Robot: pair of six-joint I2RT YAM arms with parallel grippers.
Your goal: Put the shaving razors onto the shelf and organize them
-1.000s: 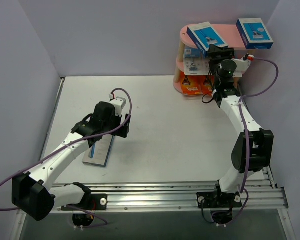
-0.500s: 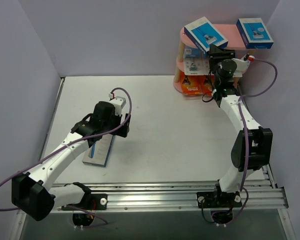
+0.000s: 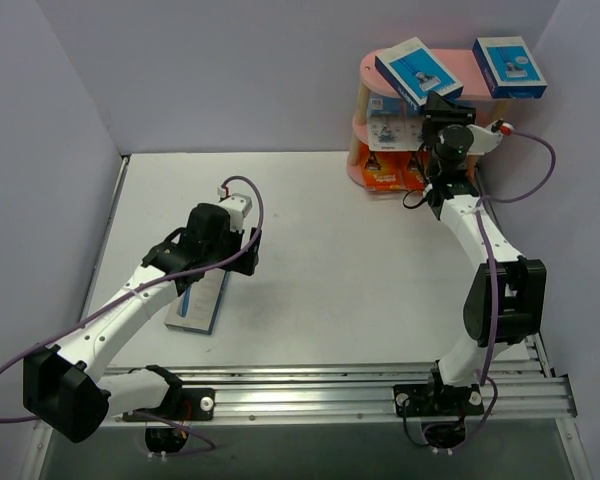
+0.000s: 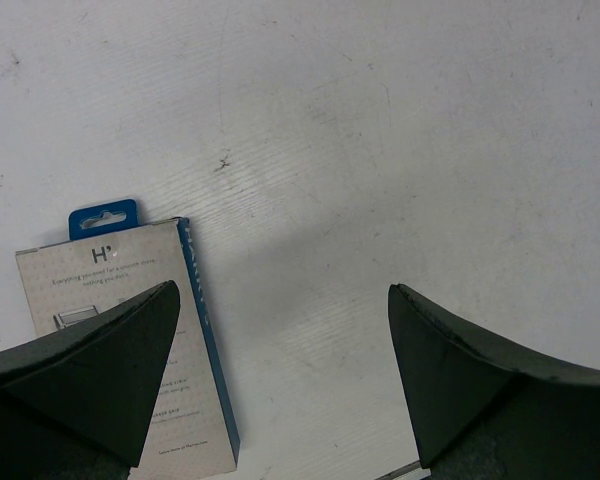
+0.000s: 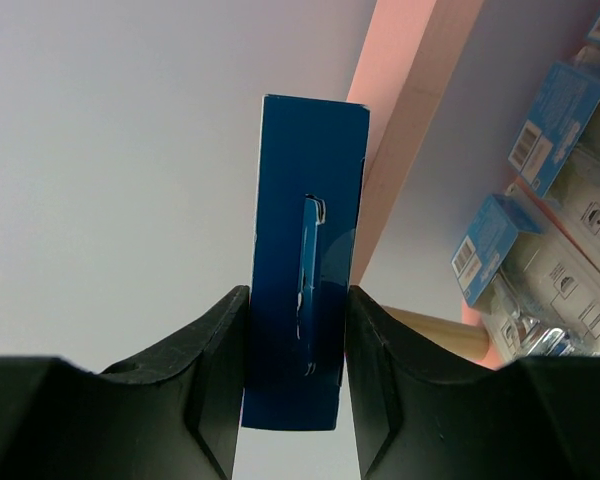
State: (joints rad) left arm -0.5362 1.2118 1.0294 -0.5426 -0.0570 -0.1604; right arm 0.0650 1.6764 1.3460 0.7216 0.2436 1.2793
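pack (image 4: 100,265) marked "H'"; right gripper (image 5: 298,300) clamps blue box (image 5: 310,180)

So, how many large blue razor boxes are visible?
3 large blue boxes: one on the pink shelf's top board, right end; one at its left end, held in the right gripper; one on the white table under the left arm. Others may be hidden.

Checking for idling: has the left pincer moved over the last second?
No. The left pincer stays open over the same end of the blue-edged box.

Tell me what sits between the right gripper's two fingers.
A dark blue razor box, edge-on, touching both fingers; the right wrist view shows it.
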